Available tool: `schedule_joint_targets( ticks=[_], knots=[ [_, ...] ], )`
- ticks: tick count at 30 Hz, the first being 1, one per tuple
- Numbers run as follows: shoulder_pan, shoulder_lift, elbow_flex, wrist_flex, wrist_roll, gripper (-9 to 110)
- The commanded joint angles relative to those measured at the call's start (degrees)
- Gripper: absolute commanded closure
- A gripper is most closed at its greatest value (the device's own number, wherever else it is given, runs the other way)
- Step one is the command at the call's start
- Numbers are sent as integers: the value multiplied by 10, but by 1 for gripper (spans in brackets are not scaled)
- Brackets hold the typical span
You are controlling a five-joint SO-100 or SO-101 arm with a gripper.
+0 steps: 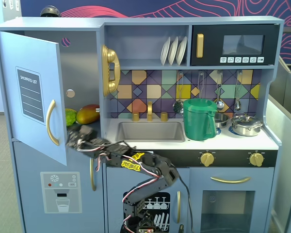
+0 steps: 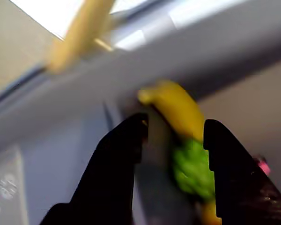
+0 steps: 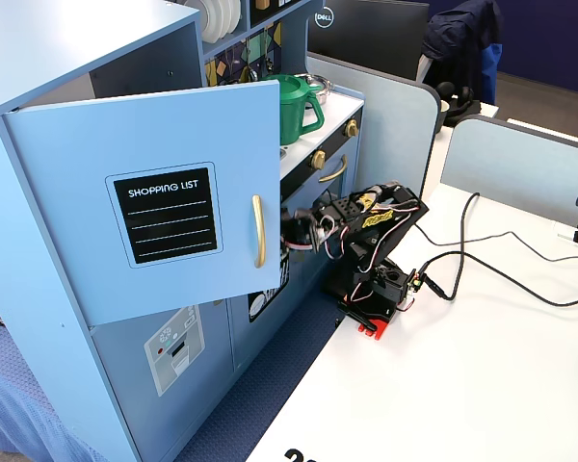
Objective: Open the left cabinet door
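The left cabinet door (image 1: 29,92) is light blue with a black "SHOPPING LIST" panel and a curved gold handle (image 1: 49,122). It stands swung partly out from the cabinet, as the side fixed view also shows for the door (image 3: 173,212) and handle (image 3: 258,231). My gripper (image 1: 75,138) sits just behind the door's lower free corner, at the mouth of the compartment. In the wrist view the gripper (image 2: 176,123) is open, its black fingers (image 2: 122,159) apart with nothing between them. Beyond them lie a yellow fruit (image 2: 178,105) and a green one (image 2: 192,168).
A mango (image 1: 88,114) and a green fruit (image 1: 70,117) lie inside the opened compartment. Below is the dispenser-picture door (image 1: 60,191). To the right are a gold phone (image 1: 110,70), sink (image 1: 149,131), green pitcher (image 1: 200,119), pot (image 1: 246,125) and microwave (image 1: 235,44). Cables (image 3: 482,274) cross the white table.
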Motion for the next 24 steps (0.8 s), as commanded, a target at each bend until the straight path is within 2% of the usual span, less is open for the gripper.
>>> schedule_joint_targets(
  ticks=[1, 7, 15, 24],
  knots=[
    [64, 83, 16, 39, 43, 94],
    [168, 205, 54, 124, 134, 94],
    [359, 351, 108, 320, 314, 95],
    [503, 381, 135, 514, 481, 95]
  ],
)
